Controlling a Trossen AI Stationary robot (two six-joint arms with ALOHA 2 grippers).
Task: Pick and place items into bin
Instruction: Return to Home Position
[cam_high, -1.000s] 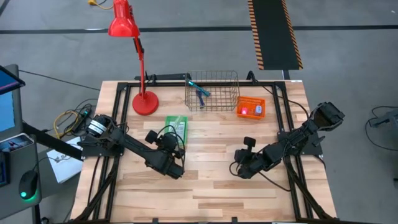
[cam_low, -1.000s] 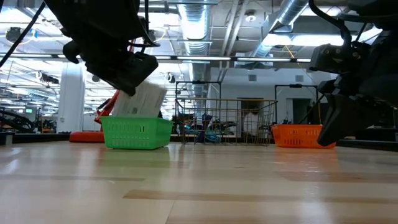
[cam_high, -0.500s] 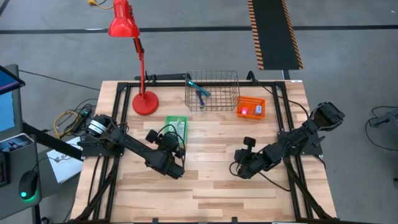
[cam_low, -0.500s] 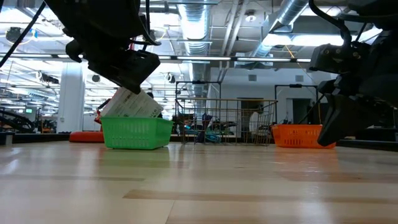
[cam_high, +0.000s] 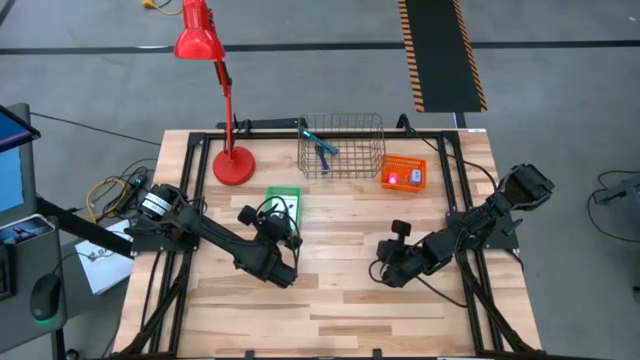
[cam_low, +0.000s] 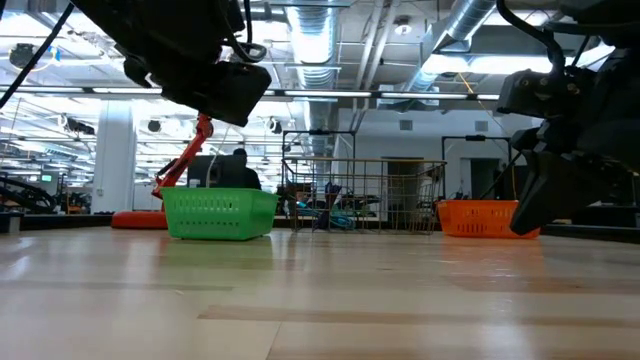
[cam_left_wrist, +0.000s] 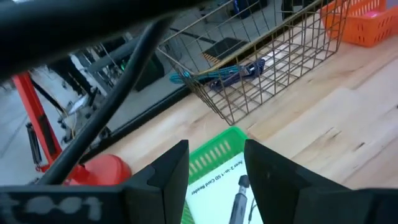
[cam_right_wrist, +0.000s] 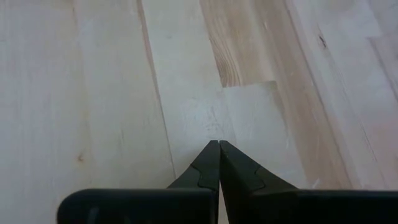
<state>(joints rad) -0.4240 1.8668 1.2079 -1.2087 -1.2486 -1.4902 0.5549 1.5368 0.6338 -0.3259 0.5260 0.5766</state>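
A white printed card (cam_left_wrist: 214, 186) lies inside the green bin (cam_high: 283, 193), with a dark slim shape on its face. My left gripper (cam_left_wrist: 216, 155) hangs open just above that bin (cam_left_wrist: 219, 143), touching nothing. In the low view the bin (cam_low: 218, 213) stands below the left gripper (cam_low: 225, 90). The teal stick-like tool (cam_high: 318, 138) and the dark blue pen (cam_high: 325, 152) lie in the wire basket (cam_high: 342, 147). A small pink-red object (cam_high: 393, 179) sits in the orange bin (cam_high: 404, 174). My right gripper (cam_right_wrist: 219, 144) is shut over bare wood at the table's right (cam_high: 388, 272).
A red desk lamp stands on its round base (cam_high: 233, 165) at the table's far left, just left of the green bin. The wire basket (cam_left_wrist: 267, 68) and orange bin (cam_left_wrist: 367, 25) line the far edge. Bare wood lies between the two arms and along the near edge.
The white card that hung below my left gripper above the green bin tipped over and has fallen into the bin; it no longer shows above the bin's rim in the low view. The left gripper has risen a little. The right arm has kept still.
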